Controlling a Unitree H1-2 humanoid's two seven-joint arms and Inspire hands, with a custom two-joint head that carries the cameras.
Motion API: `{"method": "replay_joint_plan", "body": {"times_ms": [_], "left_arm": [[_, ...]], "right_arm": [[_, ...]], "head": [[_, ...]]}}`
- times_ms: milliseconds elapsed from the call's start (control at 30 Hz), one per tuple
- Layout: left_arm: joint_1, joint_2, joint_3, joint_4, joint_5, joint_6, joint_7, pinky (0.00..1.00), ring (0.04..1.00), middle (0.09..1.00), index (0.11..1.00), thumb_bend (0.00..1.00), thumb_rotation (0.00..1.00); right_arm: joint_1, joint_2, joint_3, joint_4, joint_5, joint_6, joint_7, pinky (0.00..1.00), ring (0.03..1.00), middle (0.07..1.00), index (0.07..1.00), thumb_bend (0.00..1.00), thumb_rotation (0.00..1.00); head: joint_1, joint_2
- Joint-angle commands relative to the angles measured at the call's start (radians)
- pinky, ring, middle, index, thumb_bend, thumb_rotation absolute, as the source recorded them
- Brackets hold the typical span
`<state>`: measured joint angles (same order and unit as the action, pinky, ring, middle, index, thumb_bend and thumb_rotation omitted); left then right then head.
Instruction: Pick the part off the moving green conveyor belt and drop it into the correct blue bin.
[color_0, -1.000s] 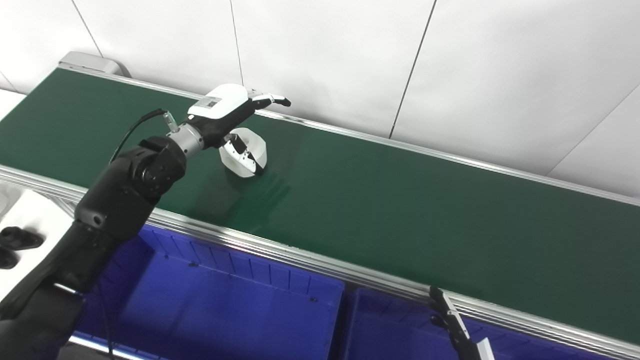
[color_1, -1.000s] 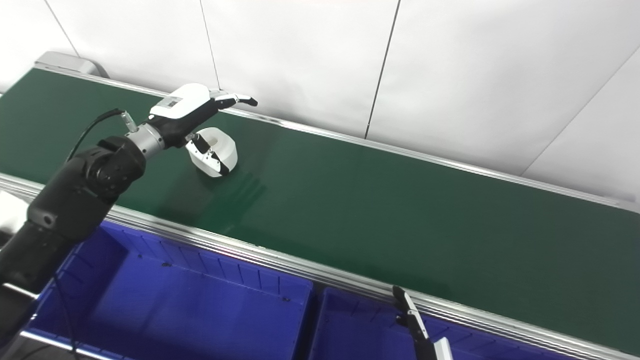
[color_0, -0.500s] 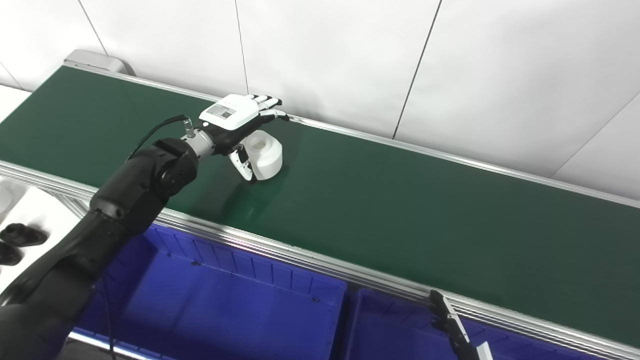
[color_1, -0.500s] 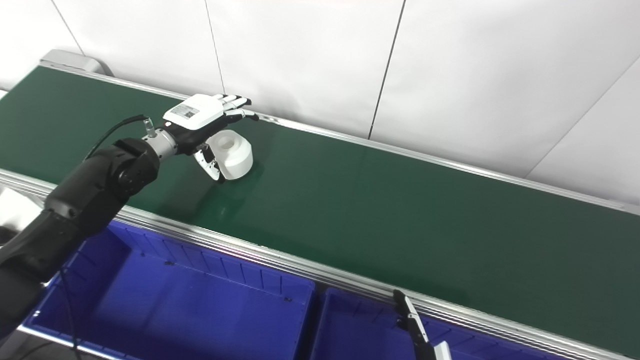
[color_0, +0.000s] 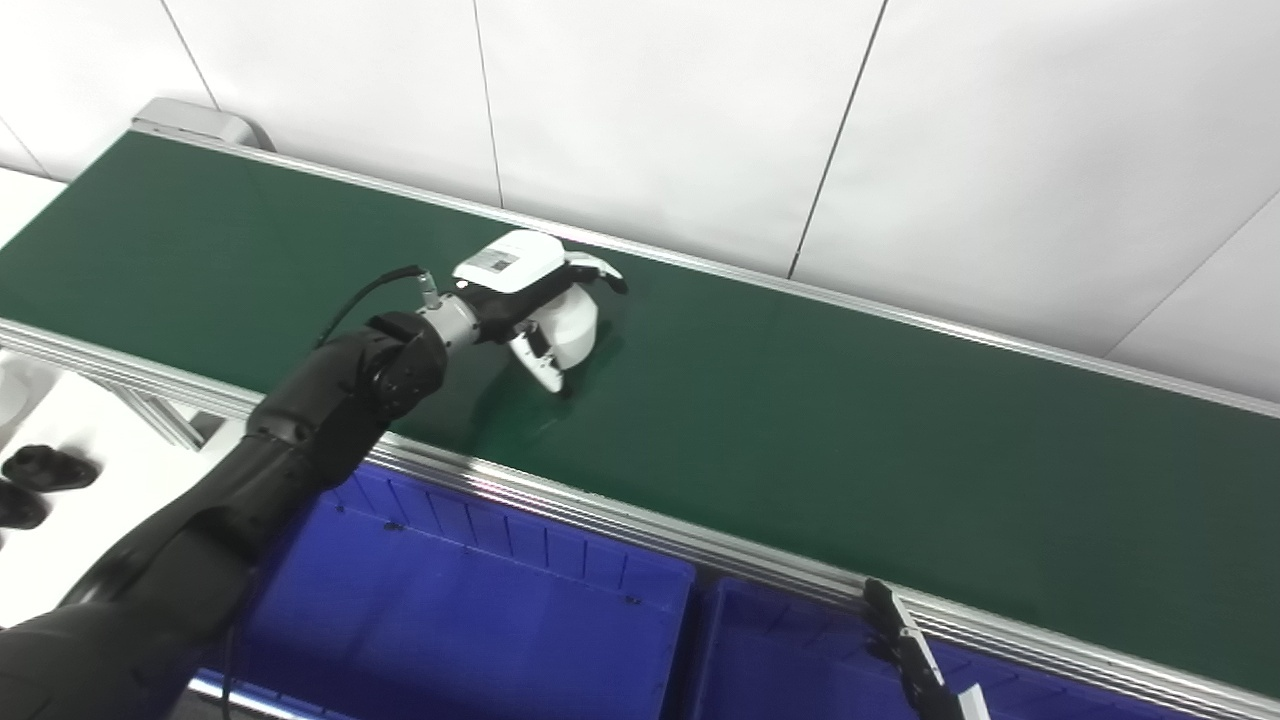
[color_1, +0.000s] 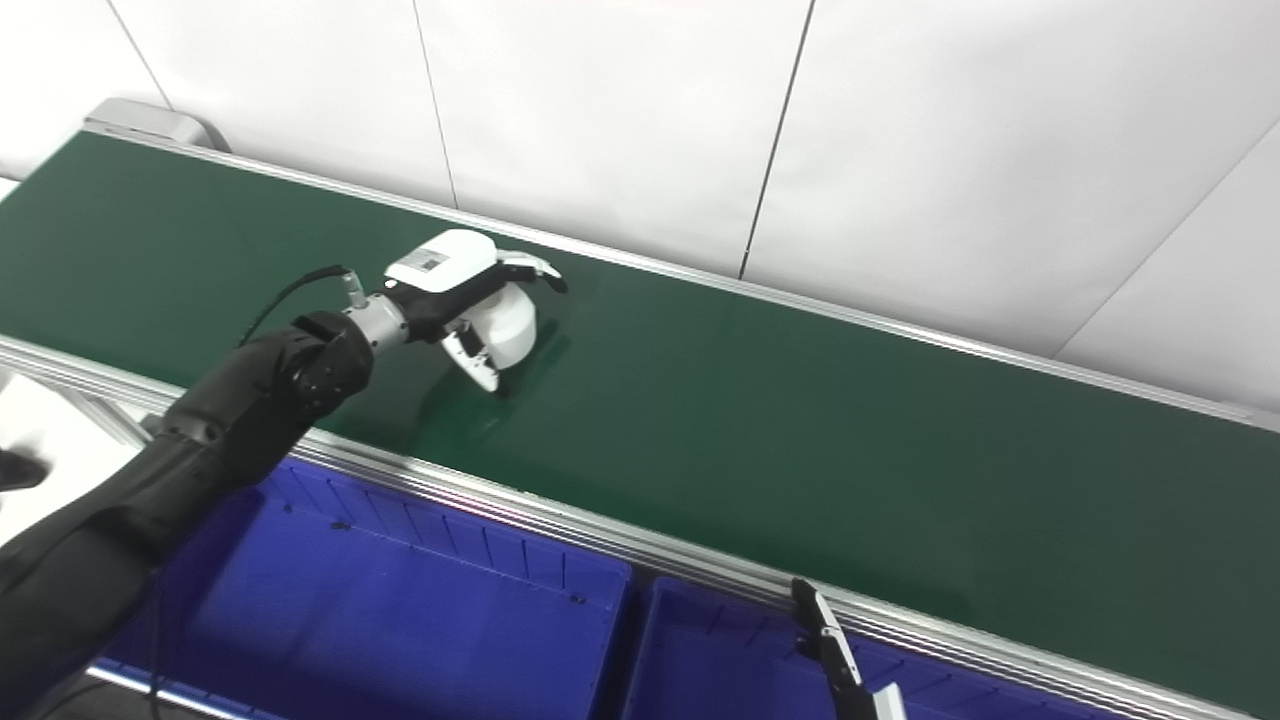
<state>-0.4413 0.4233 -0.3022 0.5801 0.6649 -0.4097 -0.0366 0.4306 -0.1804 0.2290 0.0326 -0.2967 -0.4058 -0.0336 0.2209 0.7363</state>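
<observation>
One white part (color_0: 575, 325) on green belt (color_0: 800, 420), tucked under left hand (color_0: 535, 295): fingers arch over its top, thumb (color_0: 540, 365) down near side, grip still open around it. Part looks smooth, rounded, plastic; belt matte, aluminium-railed.

Right eye view: same part (color_1: 508, 328) beneath left hand (color_1: 465, 290), mostly covered. Right hand (color_1: 835, 650) cut off at bottom edge above blue bin (color_1: 400, 610), only slim fingers showing; open or clenched unclear.
</observation>
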Motion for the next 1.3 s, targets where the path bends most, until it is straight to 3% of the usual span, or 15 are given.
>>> {"method": "replay_joint_plan", "body": {"times_ms": [0,167,500,733,800,967,1000,1133,1200,1267], "left_arm": [[-0.038,-0.004,0.007,-0.002,-0.035,-0.037,0.024,0.45,0.435,0.506,0.502,0.50,0.00],[-0.029,-0.015,0.005,0.000,-0.064,-0.025,0.004,0.44,0.437,0.498,0.490,0.50,0.00],[0.005,0.029,0.000,-0.139,-0.058,0.148,-0.145,0.34,0.399,0.478,0.513,0.50,0.00],[0.054,0.069,0.044,-0.258,-0.094,0.172,-0.170,0.40,0.415,0.499,0.506,0.50,0.00],[0.090,0.077,0.072,-0.354,-0.129,0.204,-0.196,0.40,0.415,0.490,0.515,0.50,0.00],[0.227,0.064,0.158,-0.574,-0.251,0.179,-0.177,0.35,0.395,0.479,0.528,0.49,0.00],[0.256,0.059,0.170,-0.612,-0.270,0.178,-0.174,0.28,0.364,0.467,0.531,0.49,0.00],[0.359,0.036,0.213,-0.721,-0.343,0.156,-0.164,0.25,0.356,0.473,0.530,0.49,0.00],[0.405,0.027,0.223,-0.758,-0.367,0.134,-0.160,0.22,0.424,0.473,0.506,0.50,0.00],[0.448,0.017,0.232,-0.789,-0.400,0.116,-0.162,0.25,0.381,0.483,0.519,0.49,0.00]], "right_arm": [[0.003,-0.004,-0.001,-0.021,0.001,-0.060,-0.007,0.83,0.901,0.935,0.945,0.92,0.35],[0.006,0.000,-0.001,-0.020,0.007,-0.062,-0.011,0.84,0.902,0.935,0.942,0.92,0.35],[0.012,0.001,-0.007,-0.033,-0.002,-0.054,-0.006,0.84,0.903,0.936,0.943,0.91,0.36],[0.015,0.002,-0.008,-0.037,-0.007,-0.054,-0.008,0.84,0.903,0.932,0.940,0.91,0.35],[0.018,0.004,-0.008,-0.043,-0.013,-0.051,-0.008,0.84,0.902,0.930,0.940,0.91,0.36],[0.034,0.011,-0.008,-0.082,-0.022,-0.031,-0.006,0.84,0.901,0.925,0.936,0.91,0.35],[0.037,0.012,-0.009,-0.090,-0.024,-0.026,-0.004,0.83,0.894,0.924,0.935,0.91,0.35],[0.051,0.022,-0.009,-0.133,-0.047,-0.001,-0.003,0.82,0.887,0.921,0.930,0.91,0.35],[0.057,0.029,-0.006,-0.165,-0.063,0.024,0.003,0.81,0.877,0.917,0.928,0.91,0.35],[0.057,0.034,-0.002,-0.186,-0.076,0.032,0.007,0.81,0.881,0.918,0.933,0.90,0.36]], "head": [[-0.001,0.000],[-0.004,0.003],[0.001,0.007],[-0.004,0.015],[-0.012,0.022],[-0.065,0.057],[-0.073,0.061],[-0.161,0.111],[-0.207,0.140],[-0.261,0.171]]}}
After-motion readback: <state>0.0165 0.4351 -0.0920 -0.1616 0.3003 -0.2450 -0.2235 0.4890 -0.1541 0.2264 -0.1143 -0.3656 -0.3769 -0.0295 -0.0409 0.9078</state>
